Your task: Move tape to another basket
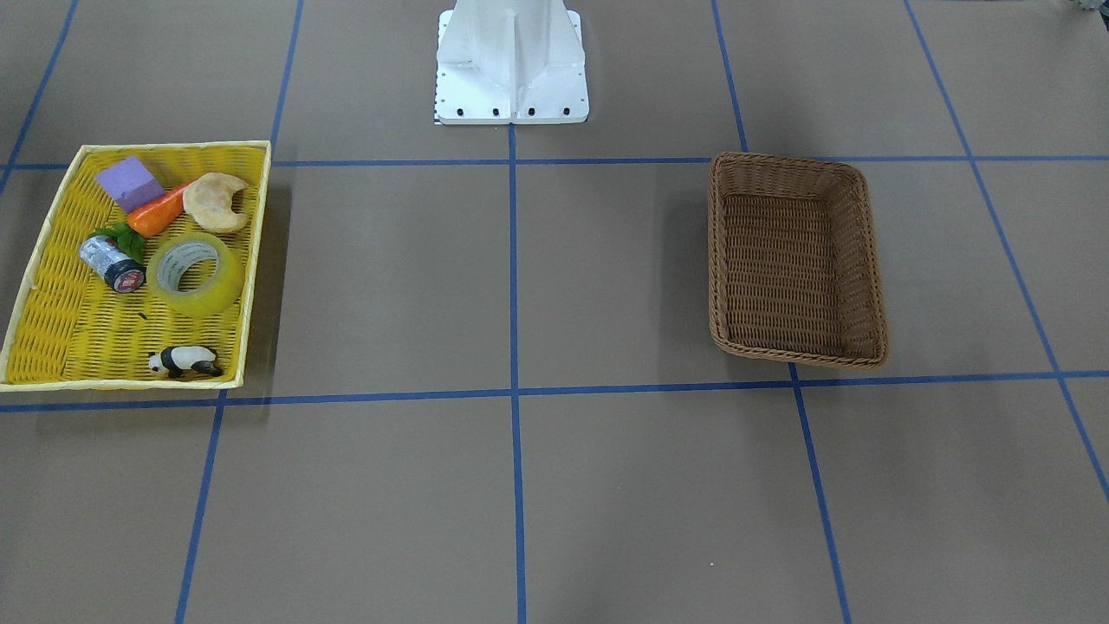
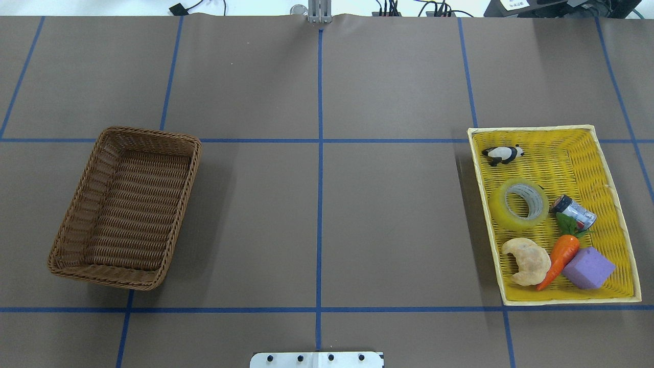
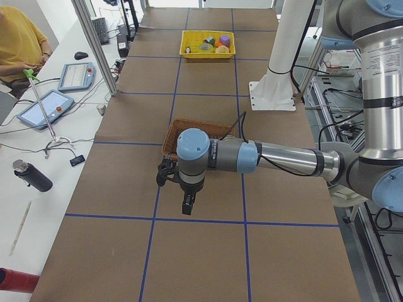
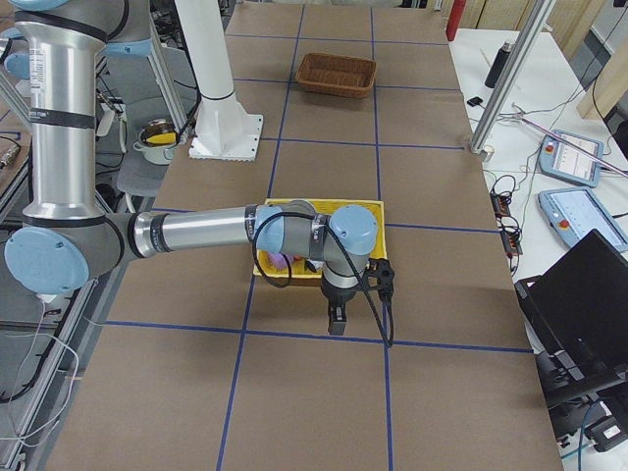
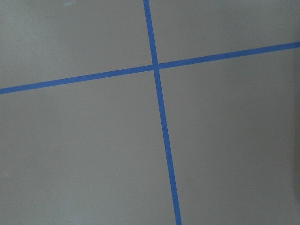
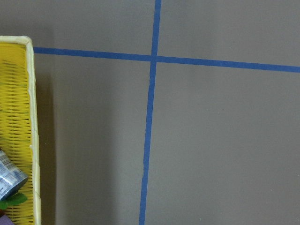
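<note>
The tape (image 1: 218, 291) lies flat in the yellow tray (image 1: 52, 338), between a silver-and-black cylinder (image 1: 111, 263) and the tray's inner wall; it also shows in the overhead view (image 2: 503, 212). The brown wicker basket (image 1: 719, 260) stands empty at the table's other side, and shows in the overhead view (image 2: 148, 134). My left gripper (image 3: 187, 204) hangs over bare table just short of the basket (image 3: 189, 126). My right gripper (image 4: 337, 322) hangs over bare table beside the tray (image 4: 368, 208). Both grippers show only in the side views, so I cannot tell whether they are open or shut.
The tray also holds a panda figure (image 1: 184, 360), a carrot (image 1: 158, 211), a croissant (image 1: 215, 201) and a purple block (image 1: 129, 183). The robot's white base (image 1: 511, 65) stands at the table's robot side. Blue tape lines grid the brown table. The right wrist view shows the tray's edge (image 6: 32, 117).
</note>
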You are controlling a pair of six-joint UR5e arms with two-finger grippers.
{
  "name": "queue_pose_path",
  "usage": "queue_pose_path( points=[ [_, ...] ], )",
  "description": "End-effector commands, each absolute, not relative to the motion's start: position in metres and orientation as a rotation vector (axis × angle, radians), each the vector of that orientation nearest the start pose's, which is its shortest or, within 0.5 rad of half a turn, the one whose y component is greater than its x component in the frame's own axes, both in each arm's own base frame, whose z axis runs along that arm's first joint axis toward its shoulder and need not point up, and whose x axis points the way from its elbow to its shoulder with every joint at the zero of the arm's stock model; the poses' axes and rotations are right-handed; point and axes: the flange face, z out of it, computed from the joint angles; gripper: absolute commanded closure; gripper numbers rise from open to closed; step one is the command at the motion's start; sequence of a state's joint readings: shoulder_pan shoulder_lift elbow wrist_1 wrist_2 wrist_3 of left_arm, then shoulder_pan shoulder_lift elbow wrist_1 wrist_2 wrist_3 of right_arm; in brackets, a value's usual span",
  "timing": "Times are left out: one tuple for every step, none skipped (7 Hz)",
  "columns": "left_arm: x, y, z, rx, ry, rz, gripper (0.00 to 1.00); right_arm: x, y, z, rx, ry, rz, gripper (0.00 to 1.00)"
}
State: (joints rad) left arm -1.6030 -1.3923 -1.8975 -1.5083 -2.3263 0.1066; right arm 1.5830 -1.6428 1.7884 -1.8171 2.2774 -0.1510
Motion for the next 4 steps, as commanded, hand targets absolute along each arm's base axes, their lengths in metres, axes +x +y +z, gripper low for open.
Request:
queue_pose_path(
  points=[
    [-0.082, -0.414, 0.586, 0.14, 0.731, 0.099, 0.01, 0.066, -0.452, 0.615, -0.043, -0.7, -0.119, 0.0],
    [-0.082, -0.415, 0.584, 0.147, 0.73, 0.101, 0.01, 0.065, -0.454, 0.612, -0.037, -0.701, -0.126, 0.0],
    [-0.082, -0.415, 0.582, 0.15, 0.73, 0.104, 0.01, 0.064, -0.454, 0.607, -0.026, -0.702, -0.136, 0.0],
    [-0.081, -0.417, 0.581, 0.153, 0.73, 0.104, 0.01, 0.054, -0.465, 0.597, -0.012, -0.702, -0.167, 0.0]
  ],
)
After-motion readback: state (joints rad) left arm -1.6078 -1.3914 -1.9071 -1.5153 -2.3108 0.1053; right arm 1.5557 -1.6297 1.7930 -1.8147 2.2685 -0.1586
